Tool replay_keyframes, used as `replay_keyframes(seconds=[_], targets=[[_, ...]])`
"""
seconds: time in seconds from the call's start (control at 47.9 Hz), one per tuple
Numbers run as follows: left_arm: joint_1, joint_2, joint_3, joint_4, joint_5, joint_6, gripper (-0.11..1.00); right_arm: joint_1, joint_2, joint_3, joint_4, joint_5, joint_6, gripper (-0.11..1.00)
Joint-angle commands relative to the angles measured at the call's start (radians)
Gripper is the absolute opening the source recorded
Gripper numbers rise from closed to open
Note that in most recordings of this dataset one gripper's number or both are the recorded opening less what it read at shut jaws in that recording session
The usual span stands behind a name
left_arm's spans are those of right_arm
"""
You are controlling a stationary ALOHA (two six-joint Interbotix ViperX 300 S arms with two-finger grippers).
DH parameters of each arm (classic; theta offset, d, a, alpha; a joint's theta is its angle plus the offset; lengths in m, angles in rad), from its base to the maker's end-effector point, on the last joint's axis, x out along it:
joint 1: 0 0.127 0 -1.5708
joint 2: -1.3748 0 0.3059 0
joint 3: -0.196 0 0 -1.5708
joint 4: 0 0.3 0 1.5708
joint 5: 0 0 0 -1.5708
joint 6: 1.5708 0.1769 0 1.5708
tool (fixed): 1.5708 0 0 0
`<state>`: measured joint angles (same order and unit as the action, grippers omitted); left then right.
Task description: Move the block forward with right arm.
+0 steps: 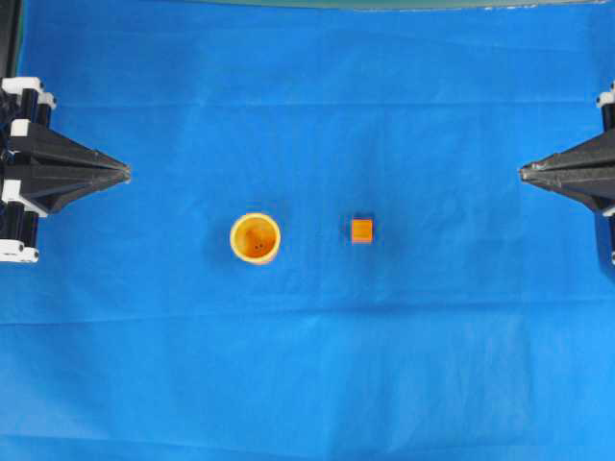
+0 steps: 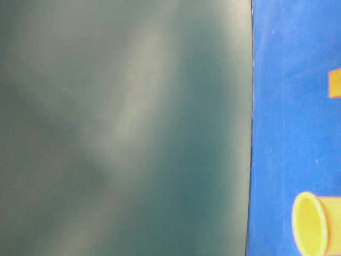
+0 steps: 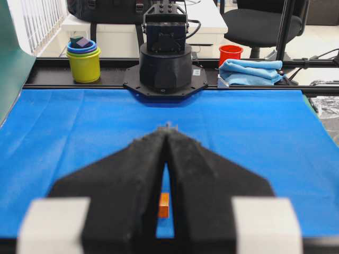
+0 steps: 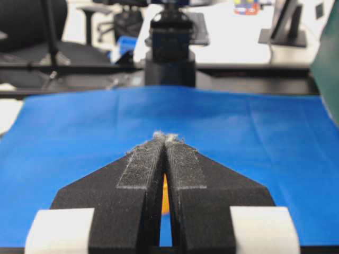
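Block (image 1: 361, 230) sits beside the cup (image 1: 255, 237), untouched.
Left gripper (image 1: 123, 173) and right gripper (image 1: 525, 173) both look clenched, well apart.

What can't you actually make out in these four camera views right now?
- Block: in both wrist views only an orange sliver shows through the slit between the closed fingers of the left gripper and right gripper.
- Table-level view: a blurred grey-green surface fills most of it; the right edge cuts off the block and the cup.
- Cup's contents: dark specks inside, too small to identify overhead.
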<state>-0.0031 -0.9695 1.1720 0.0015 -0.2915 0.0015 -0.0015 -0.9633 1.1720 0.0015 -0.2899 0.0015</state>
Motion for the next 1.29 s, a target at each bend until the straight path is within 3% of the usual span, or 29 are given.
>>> replay_keyframes(seconds=[0.0, 0.083, 0.271, 0.501, 0.689, 0.793, 1.127, 1.168, 1.273], targets=[[0.006, 0.015, -0.032, 0.008, 0.031, 0.008, 0.0, 0.005, 0.005, -0.029, 0.003, -0.003, 0.009, 0.0], [0.006, 0.017, -0.046, 0.008, 0.081, 0.006, 0.0, 0.005, 0.006, -0.061, 0.011, 0.037, 0.017, 0.0], [0.006, 0.015, -0.058, 0.008, 0.14, 0.002, 0.0, 0.006, 0.026, -0.192, 0.025, 0.305, 0.058, 0.0], [0.006, 0.015, -0.06, 0.008, 0.14, 0.002, 0.0, -0.018, 0.112, -0.382, 0.031, 0.611, 0.198, 0.0], [0.006, 0.015, -0.061, 0.008, 0.14, 0.002, 0.0, -0.057, 0.199, -0.477, 0.026, 0.703, 0.356, 0.0], [0.006, 0.015, -0.063, 0.008, 0.14, 0.002, 0.0, -0.061, 0.242, -0.497, 0.025, 0.739, 0.405, 0.0], [0.006, 0.015, -0.067, 0.008, 0.14, 0.0, 0.0, -0.061, 0.364, -0.522, 0.034, 0.788, 0.44, 0.01], [0.006, 0.015, -0.067, 0.008, 0.14, 0.0, 0.0, -0.061, 0.382, -0.526, 0.034, 0.792, 0.44, 0.08], [0.006, 0.017, -0.069, 0.008, 0.14, 0.0, 0.0, -0.061, 0.436, -0.545, 0.031, 0.822, 0.433, 0.37]])
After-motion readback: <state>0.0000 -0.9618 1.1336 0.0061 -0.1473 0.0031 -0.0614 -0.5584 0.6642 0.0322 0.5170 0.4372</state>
